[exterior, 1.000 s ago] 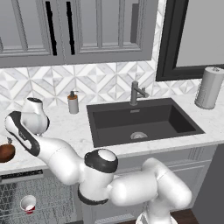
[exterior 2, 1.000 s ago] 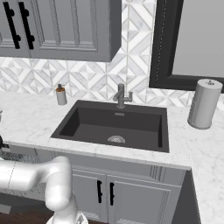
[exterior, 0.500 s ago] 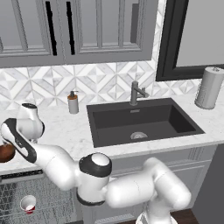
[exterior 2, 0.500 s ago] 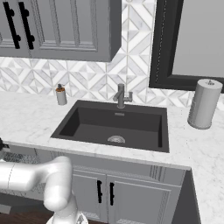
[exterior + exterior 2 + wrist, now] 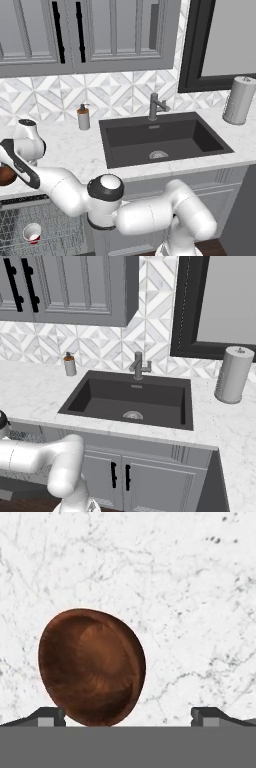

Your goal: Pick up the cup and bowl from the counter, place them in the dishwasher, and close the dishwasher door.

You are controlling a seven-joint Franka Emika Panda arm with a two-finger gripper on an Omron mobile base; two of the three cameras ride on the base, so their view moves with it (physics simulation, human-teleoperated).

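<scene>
Simulated kitchen: white marble counter [image 5: 75, 145] with faint grey veins, grey panelled cabinets above, patterned tile behind.

Dark brown bowl [image 5: 91, 667] lying tipped on its side on the marble, seen from above in the hand view, nearer the left finger tip than the right. In the left base view, at the far left near edge of the counter, just a sliver of bowl [image 5: 6, 175] behind the arm's wrist.

Gripper [image 5: 127, 717] spread to full width over the bowl, gripping nothing; left finger [image 5: 47, 716] just beside the bowl's rim, right finger [image 5: 207, 716] over bare marble, well apart from it.

Red cup [image 5: 32, 233] with white rim lying in the grey wire rack of the dishwasher [image 5: 45, 230] below the counter, low at the left of the left base view. Dishwasher open; door itself not made out.

Further right: soap dispenser [image 5: 83, 117] with brown top against the tiles, then dark sink [image 5: 160, 137] with grey faucet [image 5: 156, 106] behind it, and grey paper towel roll [image 5: 240, 100] upright at the far right.
</scene>
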